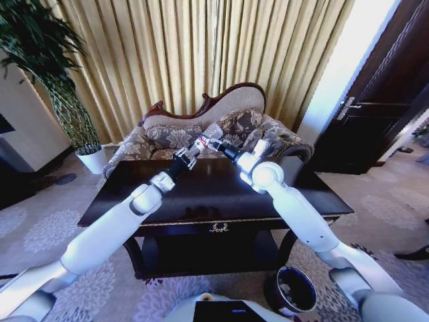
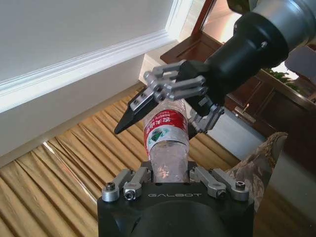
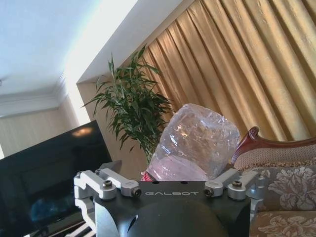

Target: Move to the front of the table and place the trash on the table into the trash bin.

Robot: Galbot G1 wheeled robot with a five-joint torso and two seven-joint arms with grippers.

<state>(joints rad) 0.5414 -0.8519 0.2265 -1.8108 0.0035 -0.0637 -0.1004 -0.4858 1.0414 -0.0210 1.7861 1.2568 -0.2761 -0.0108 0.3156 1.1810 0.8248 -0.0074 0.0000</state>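
Head view: both arms meet above the far half of the table, the left gripper and right gripper converging on one clear plastic bottle held in the air between them, well clear of the tabletop. Left wrist view: the bottle, red label uppermost, sits clamped between the left gripper's fingers, while the right gripper stands spread around its far end, jaws parted and apparently not pressing. Right wrist view: the bottle's crumpled end lies between that gripper's open fingers. The bottle looks empty, hence light, thin-walled and easily dented; its smooth wall may slip, so the labelled middle seems the surest place to hold. The tabletop is glossy dark wood. The trash bin stands on patterned carpet by the table's near right leg. A sofa, curtains and a potted plant lie behind.
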